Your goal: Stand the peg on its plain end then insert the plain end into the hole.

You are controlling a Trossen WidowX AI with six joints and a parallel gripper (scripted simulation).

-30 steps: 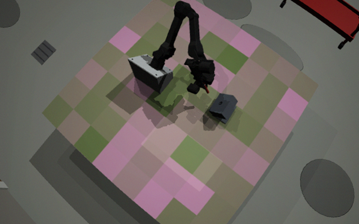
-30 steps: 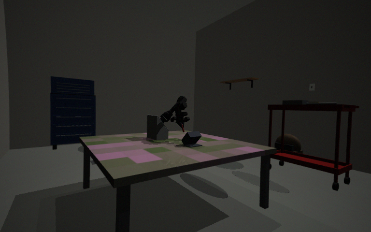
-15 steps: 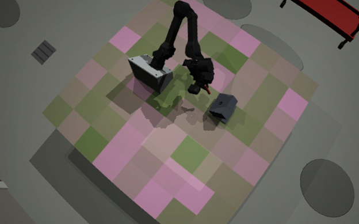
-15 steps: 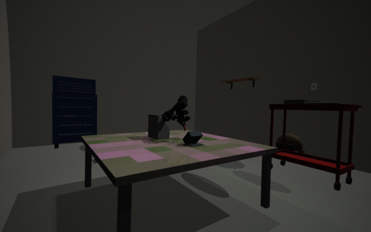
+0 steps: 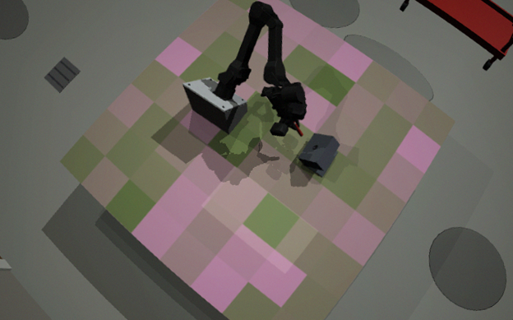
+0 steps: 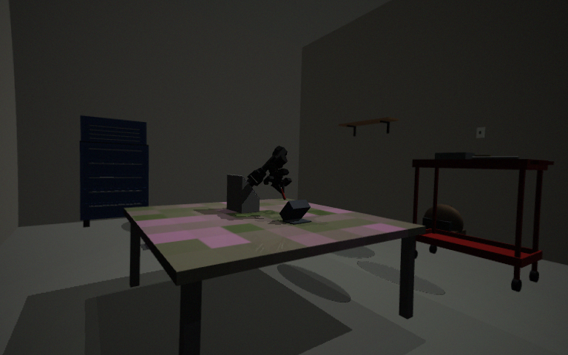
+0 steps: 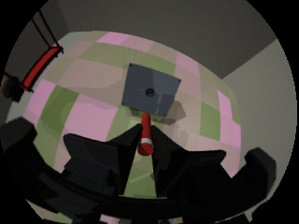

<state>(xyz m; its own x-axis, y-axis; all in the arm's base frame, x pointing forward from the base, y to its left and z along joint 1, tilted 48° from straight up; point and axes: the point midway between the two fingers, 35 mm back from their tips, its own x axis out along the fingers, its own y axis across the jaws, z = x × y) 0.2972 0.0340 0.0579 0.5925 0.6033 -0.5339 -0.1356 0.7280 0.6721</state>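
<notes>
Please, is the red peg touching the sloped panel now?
Apart. The exterior view shows a gap between the lower tip of the red peg and the sloped panel.
</notes>
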